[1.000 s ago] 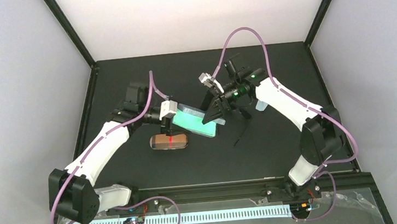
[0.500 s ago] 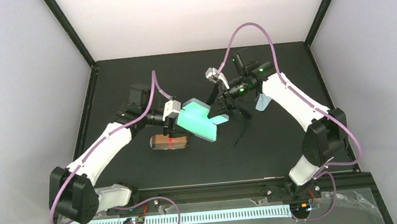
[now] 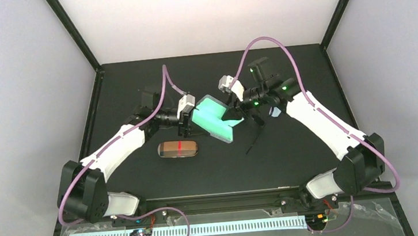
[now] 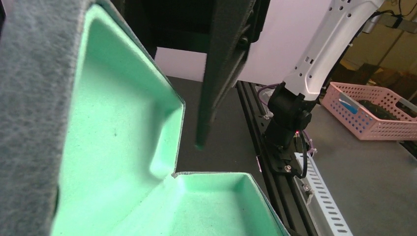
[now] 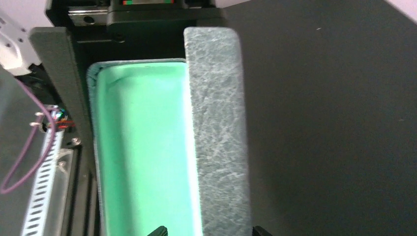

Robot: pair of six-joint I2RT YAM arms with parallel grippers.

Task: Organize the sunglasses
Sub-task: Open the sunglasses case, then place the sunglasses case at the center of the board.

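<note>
The left gripper (image 3: pixel 188 120) is open at one side of the open case (image 3: pixel 213 117), which is grey outside and green inside. Just below it, a tan case (image 3: pixel 178 149) lies flat on the black table (image 3: pixel 217 172). The right gripper (image 3: pixel 233 108) pinches the other half of the open case, holding it tilted. Just right of that case, the black sunglasses (image 3: pixel 253 135) lie on the table with one thin arm sticking out. A light blue cloth (image 3: pixel 276 111) peeks out by the right arm.

open case (image 3: pixel 216 119) central, tan case (image 3: pixel 178 149), sunglasses (image 3: pixel 256 132) flanking
</note>
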